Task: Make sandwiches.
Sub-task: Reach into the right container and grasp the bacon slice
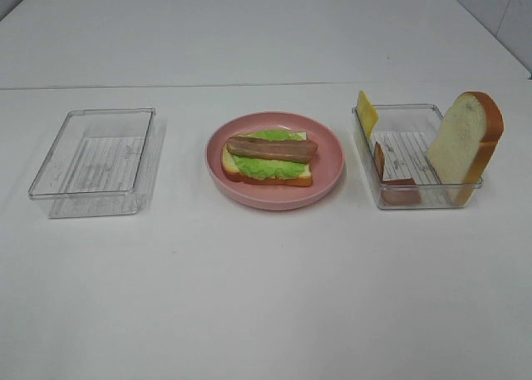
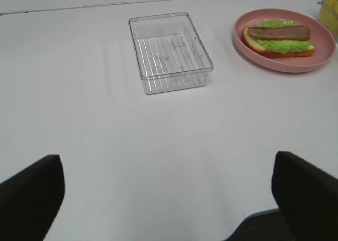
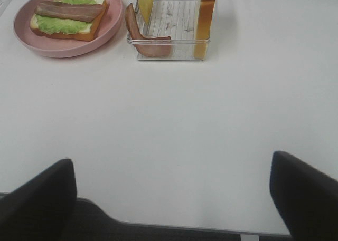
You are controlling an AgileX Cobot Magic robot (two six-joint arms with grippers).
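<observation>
Sandwich [image 1: 268,160]: part-built, on pink plate [image 1: 332,179] in the middle of the table [image 1: 266,297].
Laid so far: bottom bread [image 1: 249,174], lettuce [image 1: 274,168], one bacon strip [image 1: 272,149].
Outstanding, in right tray [image 1: 407,107]: cheese slice [image 1: 366,112] leaning at a far corner; spare bacon [image 1: 397,186], probably one piece, as the clear wall blurs it; top bread [image 1: 465,143] standing on edge.
Left tray [image 1: 108,111]: holds nothing.
Left hand [image 2: 169,196], right hand [image 3: 174,196]: both wide open, gripping nothing, well apart from the food.
Estimate: about half done.
</observation>
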